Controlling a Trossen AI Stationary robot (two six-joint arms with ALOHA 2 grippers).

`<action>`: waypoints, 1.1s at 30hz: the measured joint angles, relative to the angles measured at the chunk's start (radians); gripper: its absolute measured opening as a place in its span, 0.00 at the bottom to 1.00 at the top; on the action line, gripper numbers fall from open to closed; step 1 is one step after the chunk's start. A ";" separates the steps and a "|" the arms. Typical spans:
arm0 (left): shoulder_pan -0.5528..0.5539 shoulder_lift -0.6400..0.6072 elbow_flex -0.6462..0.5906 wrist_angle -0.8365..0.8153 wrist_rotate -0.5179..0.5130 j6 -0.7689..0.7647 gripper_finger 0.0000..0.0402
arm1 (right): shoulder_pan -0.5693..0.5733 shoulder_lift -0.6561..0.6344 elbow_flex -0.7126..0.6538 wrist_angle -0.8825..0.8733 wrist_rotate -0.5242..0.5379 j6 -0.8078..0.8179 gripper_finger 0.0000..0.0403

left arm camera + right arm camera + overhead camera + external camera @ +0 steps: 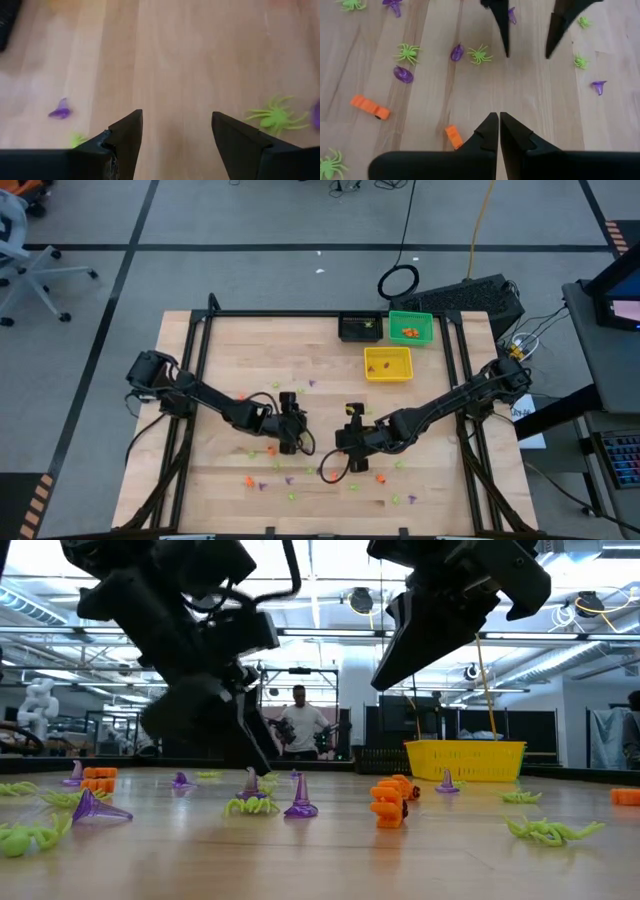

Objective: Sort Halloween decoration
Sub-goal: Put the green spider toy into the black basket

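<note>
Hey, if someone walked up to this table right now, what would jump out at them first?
Probably the two dark arms meeting mid-table: the left gripper open above bare wood, the right gripper shut, holding nothing. Next, the tiny orange, purple and green trinkets scattered across the near half of the table. Then the yellow bin and green bin at the far right.

Light-green spiders, purple witch hats and orange trinkets dot the pale wood-grain counter; bins are black, green and yellow.
</note>
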 joint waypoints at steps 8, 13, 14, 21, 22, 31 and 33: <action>-0.020 0.018 0.001 0.056 0.168 0.000 0.59 | 0.000 0.000 0.000 -0.011 0.002 0.007 0.00; -0.016 0.041 0.000 0.052 0.132 0.001 0.59 | 0.000 0.000 0.000 -0.010 0.002 0.017 0.00; -0.015 0.043 0.000 0.052 0.122 0.001 0.59 | 0.000 0.000 0.000 -0.010 0.002 0.021 0.00; -0.008 0.038 0.001 0.011 -0.036 0.010 0.59 | 0.000 0.000 0.000 -0.010 0.002 0.026 0.00; -0.005 0.037 0.001 0.002 -0.041 0.010 0.59 | 0.000 0.000 0.000 -0.010 0.002 0.026 0.00; -0.019 -0.013 0.000 -0.023 0.007 0.020 0.59 | 0.000 0.000 0.000 -0.012 0.002 0.026 0.00; -0.025 -0.027 0.000 -0.030 0.019 0.027 0.59 | 0.000 0.000 0.000 -0.012 0.002 0.026 0.00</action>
